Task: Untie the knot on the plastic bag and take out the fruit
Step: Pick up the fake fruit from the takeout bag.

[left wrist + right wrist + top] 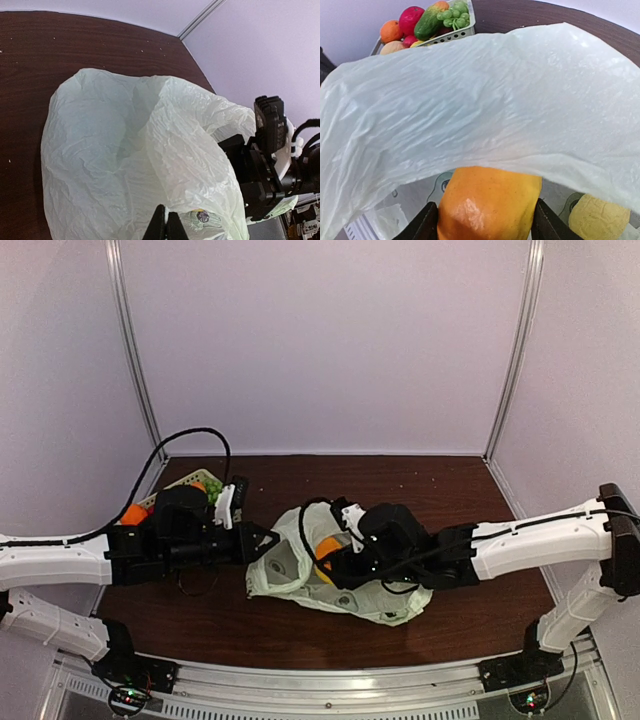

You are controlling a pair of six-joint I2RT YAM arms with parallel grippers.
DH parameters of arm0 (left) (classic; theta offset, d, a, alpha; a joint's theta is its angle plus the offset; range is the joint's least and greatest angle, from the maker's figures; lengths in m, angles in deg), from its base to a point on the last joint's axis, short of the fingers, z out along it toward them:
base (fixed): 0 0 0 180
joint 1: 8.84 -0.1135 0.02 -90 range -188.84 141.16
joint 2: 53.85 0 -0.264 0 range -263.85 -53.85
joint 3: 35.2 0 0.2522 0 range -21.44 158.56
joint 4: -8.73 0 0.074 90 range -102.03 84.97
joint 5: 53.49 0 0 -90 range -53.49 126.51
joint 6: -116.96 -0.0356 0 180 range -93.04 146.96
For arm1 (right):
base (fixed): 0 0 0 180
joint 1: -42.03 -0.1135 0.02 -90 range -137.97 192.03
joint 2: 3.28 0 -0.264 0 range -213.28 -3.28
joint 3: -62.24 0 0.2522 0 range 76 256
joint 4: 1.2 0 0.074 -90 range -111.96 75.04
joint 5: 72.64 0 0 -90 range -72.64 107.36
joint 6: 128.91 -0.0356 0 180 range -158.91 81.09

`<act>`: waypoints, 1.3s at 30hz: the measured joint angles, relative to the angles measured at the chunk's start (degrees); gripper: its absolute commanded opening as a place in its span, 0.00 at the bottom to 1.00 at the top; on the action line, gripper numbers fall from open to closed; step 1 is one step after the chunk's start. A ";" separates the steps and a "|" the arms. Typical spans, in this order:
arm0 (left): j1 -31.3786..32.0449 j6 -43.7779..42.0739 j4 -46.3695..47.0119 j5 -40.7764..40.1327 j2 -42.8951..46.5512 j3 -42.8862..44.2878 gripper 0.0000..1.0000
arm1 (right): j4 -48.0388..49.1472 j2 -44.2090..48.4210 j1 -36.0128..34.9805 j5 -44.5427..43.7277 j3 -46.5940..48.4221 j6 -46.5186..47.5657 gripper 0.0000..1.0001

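Note:
The plastic bag (290,580) lies crumpled mid-table with its mouth held open; its pale sheet fills the left wrist view (125,150) and the right wrist view (485,100). My left gripper (268,540) is shut on a fold of the bag's edge (167,226). My right gripper (325,565) reaches into the bag's mouth, its fingers (422,225) pressed against both sides of an orange fruit (490,205). A yellow fruit (600,217) lies inside the bag to its right. No knot shows in any view.
A pale slotted basket (170,490) stands at the back left behind my left arm, holding grapes, an orange and other pieces (437,20). The right arm's black wrist (265,160) is close beside the bag. Cage posts rise at the table's rear corners.

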 measured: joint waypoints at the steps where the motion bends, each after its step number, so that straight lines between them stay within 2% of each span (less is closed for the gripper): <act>1: 0.00 0.24 0.28 -0.24 0.00 0.00 0.00 | 0.68 0.98 -0.44 1.09 -1.03 0.33 0.35; 12: 0.00 2.82 -1.11 -5.11 0.02 0.00 0.00 | 1.66 11.65 -5.99 4.26 -5.53 2.12 0.35; 18: -0.02 2.99 -3.54 -5.55 0.04 0.00 0.00 | 1.66 21.18 -6.29 3.32 -8.15 1.88 0.37; 23: -0.02 2.03 -5.07 -4.76 0.04 0.15 0.00 | 2.16 24.63 -6.34 3.30 -8.31 1.88 0.38; 30: -0.02 -2.40 -5.77 -0.26 -1.27 3.48 0.00 | 5.95 24.61 -6.36 1.60 -8.24 2.27 0.39; 39: 0.00 -4.42 -5.64 3.93 -3.82 4.39 0.00 | 8.02 16.68 -5.40 -6.54 -1.01 3.45 0.41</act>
